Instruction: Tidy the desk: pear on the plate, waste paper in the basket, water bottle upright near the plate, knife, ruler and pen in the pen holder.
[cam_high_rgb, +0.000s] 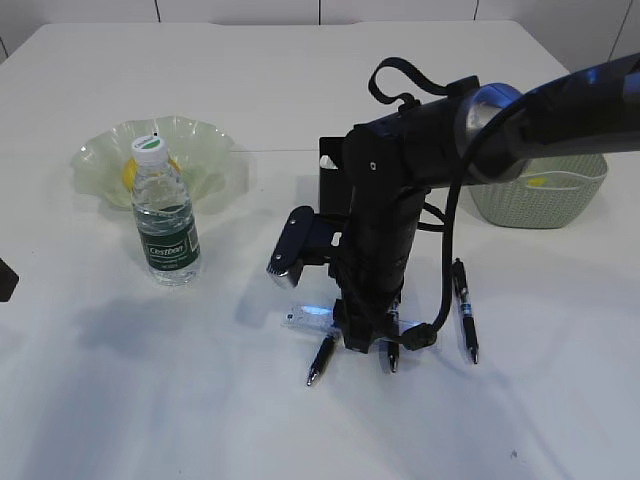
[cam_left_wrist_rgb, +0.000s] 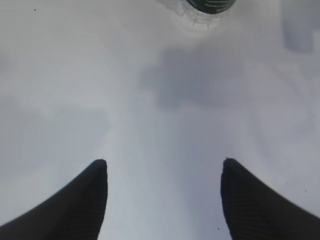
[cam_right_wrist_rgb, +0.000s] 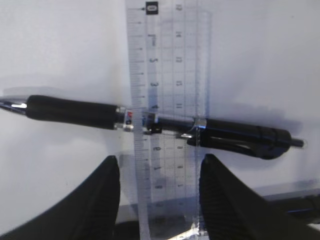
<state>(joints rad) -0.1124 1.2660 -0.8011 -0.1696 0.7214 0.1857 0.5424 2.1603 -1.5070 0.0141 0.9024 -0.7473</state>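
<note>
The plain white matte table (cam_high_rgb: 120, 400) fills every view. At the right edge of the exterior frame stands the sage-green oval plastic basket (cam_high_rgb: 560, 205) with woven-look sides; a small bright yellow wad of paper (cam_high_rgb: 537, 182) shows inside it. In the upper left sits the pale green translucent plate (cam_high_rgb: 205, 150) with a ruffled rim; something yellow-orange lies in it, mostly hidden behind the small clear water bottle (cam_high_rgb: 165, 215), which stands upright just in front of the plate. A matte black box-shaped pen holder (cam_high_rgb: 332, 165) is largely hidden behind the right arm at frame centre; its contents cannot be seen.

The right tool (cam_right_wrist_rgb: 159, 172) is down at the table, its fingers apart on either side of the short clear plastic ruler (cam_right_wrist_rgb: 165, 75); whether they press it cannot be told. The ruler lies across two black pens (cam_right_wrist_rgb: 75, 111). A third black pen (cam_high_rgb: 465, 310) lies to the right. The left tool (cam_left_wrist_rgb: 164, 172) hangs with fingers well apart over bare table, holding nothing.
</note>
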